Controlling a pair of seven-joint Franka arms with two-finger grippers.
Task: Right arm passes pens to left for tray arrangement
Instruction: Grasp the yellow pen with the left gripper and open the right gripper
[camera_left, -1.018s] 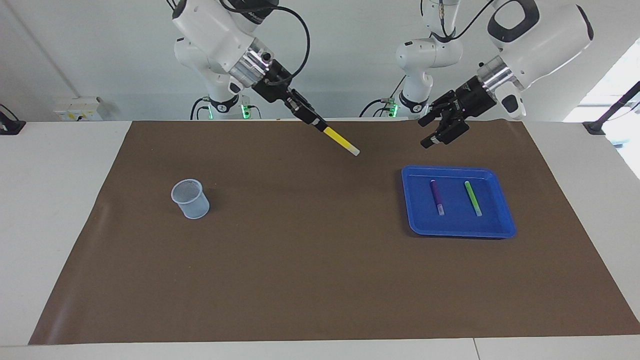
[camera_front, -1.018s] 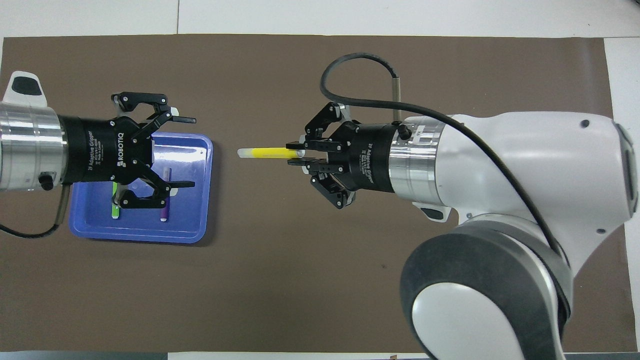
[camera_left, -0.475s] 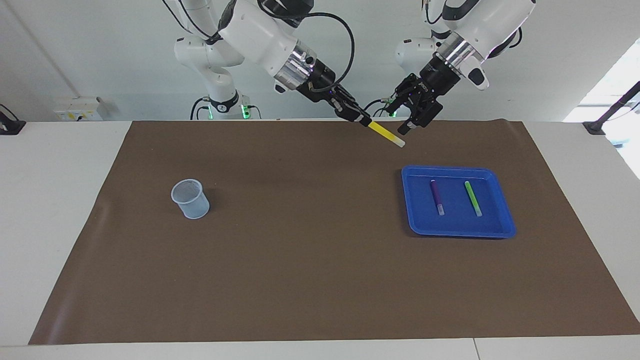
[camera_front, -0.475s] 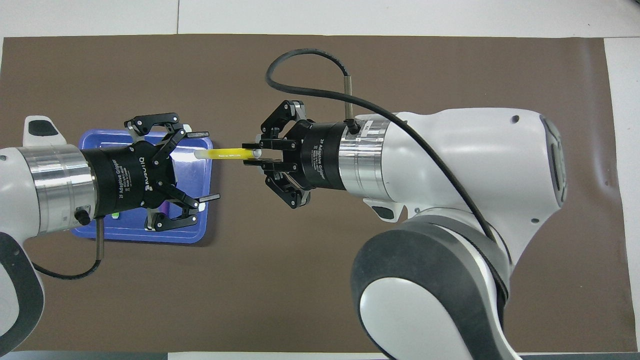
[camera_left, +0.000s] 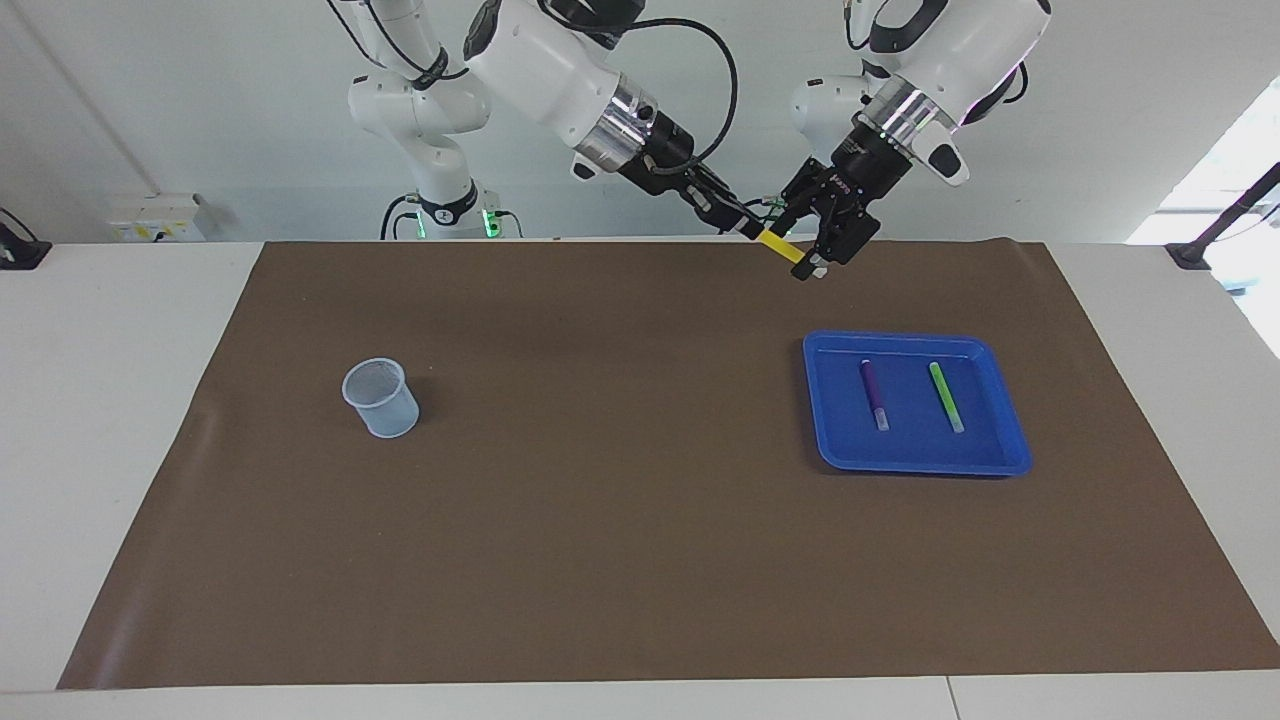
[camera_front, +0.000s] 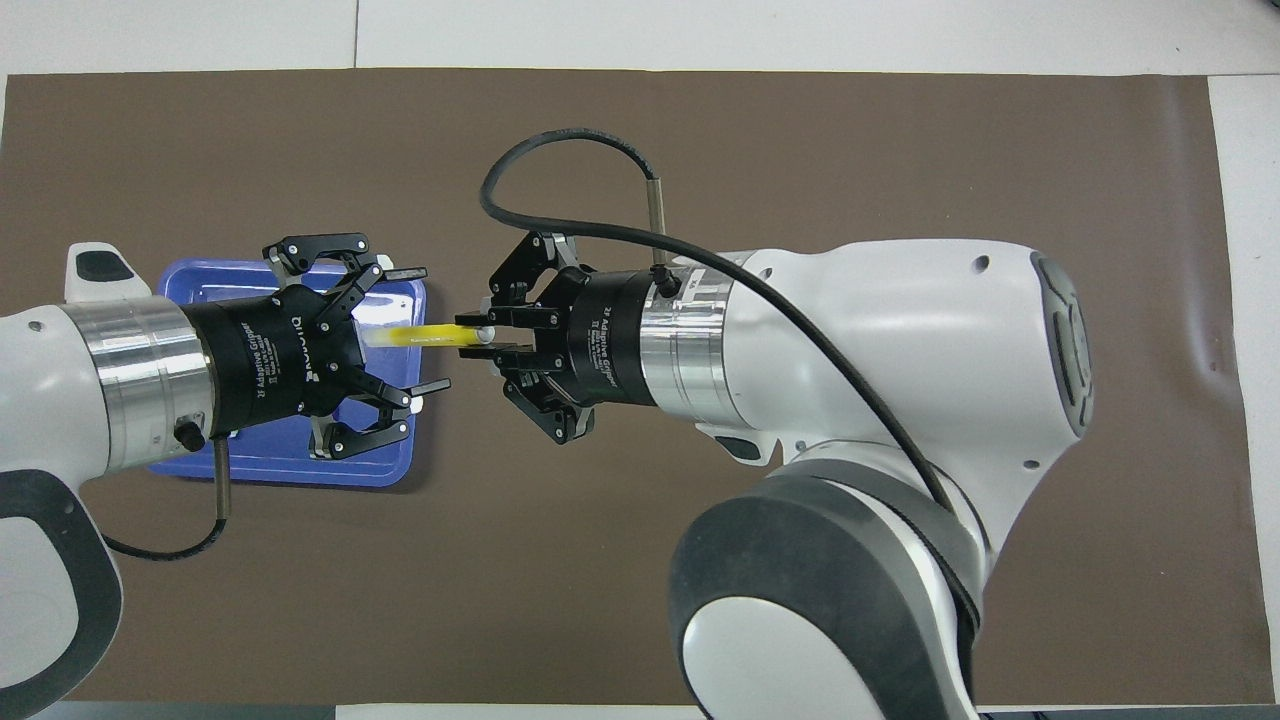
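My right gripper (camera_left: 748, 229) (camera_front: 470, 335) is shut on the yellow pen (camera_left: 777, 246) (camera_front: 425, 335) and holds it level in the air, pale end toward my left gripper. My left gripper (camera_left: 810, 266) (camera_front: 428, 330) is open, and the pen's pale end lies between its spread fingers without being clamped. Both hands are up over the middle of the mat, front to back. The blue tray (camera_left: 915, 458) (camera_front: 260, 466) holds the purple pen (camera_left: 873, 393) and the green pen (camera_left: 946, 396), lying side by side. In the overhead view my left gripper hides both.
A small translucent pale-blue cup (camera_left: 381, 397) stands on the brown mat (camera_left: 600, 500) toward the right arm's end of the table. The right arm's black cable (camera_front: 560, 140) loops above its wrist.
My right gripper has carried the yellow pen toward the left arm's end. My left gripper has come to meet it, so the pen's pale end is now between its open fingers.
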